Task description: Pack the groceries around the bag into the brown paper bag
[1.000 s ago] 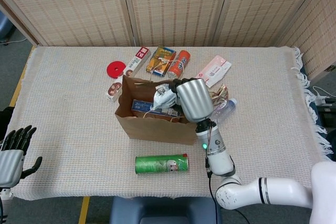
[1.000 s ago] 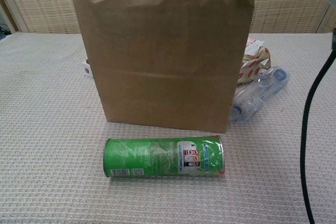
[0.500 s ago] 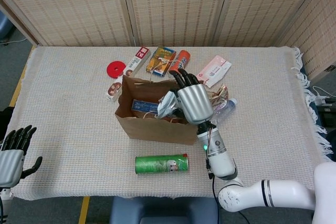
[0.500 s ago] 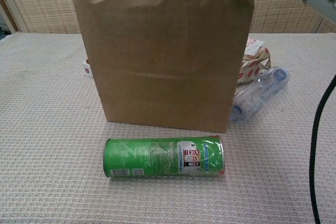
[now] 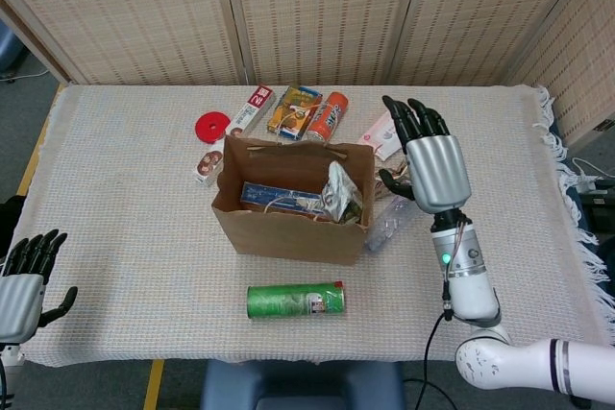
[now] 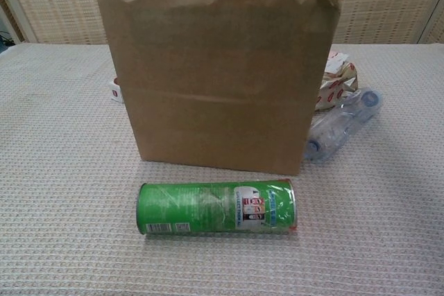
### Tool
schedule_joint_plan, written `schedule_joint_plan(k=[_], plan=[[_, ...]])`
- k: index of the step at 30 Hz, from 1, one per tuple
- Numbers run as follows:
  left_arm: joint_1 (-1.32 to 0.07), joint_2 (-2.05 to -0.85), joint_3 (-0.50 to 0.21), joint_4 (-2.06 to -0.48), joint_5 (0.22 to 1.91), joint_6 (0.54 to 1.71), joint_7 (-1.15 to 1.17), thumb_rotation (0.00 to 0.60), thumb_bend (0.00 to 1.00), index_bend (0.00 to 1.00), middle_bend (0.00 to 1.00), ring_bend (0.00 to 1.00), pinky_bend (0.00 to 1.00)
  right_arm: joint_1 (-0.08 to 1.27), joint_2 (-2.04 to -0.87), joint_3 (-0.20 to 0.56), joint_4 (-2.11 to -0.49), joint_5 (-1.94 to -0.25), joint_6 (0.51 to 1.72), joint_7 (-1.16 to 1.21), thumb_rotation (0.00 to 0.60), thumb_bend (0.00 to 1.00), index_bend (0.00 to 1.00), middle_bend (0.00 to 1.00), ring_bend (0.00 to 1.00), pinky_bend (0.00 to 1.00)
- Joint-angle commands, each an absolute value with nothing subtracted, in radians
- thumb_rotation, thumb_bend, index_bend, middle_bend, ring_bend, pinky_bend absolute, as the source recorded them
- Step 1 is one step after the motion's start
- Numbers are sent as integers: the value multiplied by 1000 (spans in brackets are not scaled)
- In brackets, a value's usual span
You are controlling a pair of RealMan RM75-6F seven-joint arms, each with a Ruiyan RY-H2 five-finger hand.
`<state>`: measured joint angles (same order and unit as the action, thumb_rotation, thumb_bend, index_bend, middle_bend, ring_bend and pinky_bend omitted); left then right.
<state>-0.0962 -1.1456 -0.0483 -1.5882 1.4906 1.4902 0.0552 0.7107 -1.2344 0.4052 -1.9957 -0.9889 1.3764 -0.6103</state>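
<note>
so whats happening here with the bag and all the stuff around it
A two-armed robot is packing groceries into the brown paper bag. A silver packet and a blue box sit inside. The right hand hovers open beside the bag, holding nothing; the left hand idles at the table edge. The green can lies in front, unpacked.

**A staged test area for a robot**

A single table (image 5: 115, 237) under a cream woven cloth (image 5: 538, 199) stands before folding woven screens (image 5: 317, 12) that close off the back. At the edges, grey floor (image 5: 19, 112), yellow floor tape (image 5: 154, 383) and loose cables with a power strip (image 5: 588, 180) show. Groceries lie around a paper bag (image 5: 288, 232) as props, suggesting a lab and not a home.
</note>
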Motion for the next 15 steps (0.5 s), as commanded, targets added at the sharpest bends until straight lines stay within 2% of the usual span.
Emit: schedule_joint_plan(k=[1, 8, 15], plan=[[-96, -1147, -49, -1591, 1489, 1491, 61, 600, 349, 0, 0, 0, 0, 662, -1177, 371, -1993, -1018, 1344, -532, 600, 128, 0, 128, 73, 158], [-94, -1149, -50, -1591, 1485, 1494, 64, 600, 349, 0, 0, 0, 0, 607, -1073, 312, -1988, -1128, 1275, -406, 600, 125, 0, 128, 73, 145], [-94, -1150, -50, -1592, 1487, 1495, 68, 600, 350, 0, 0, 0, 0, 579, -963, 154, -1909, -1276, 1090, -362, 600, 52, 0, 129, 73, 145]])
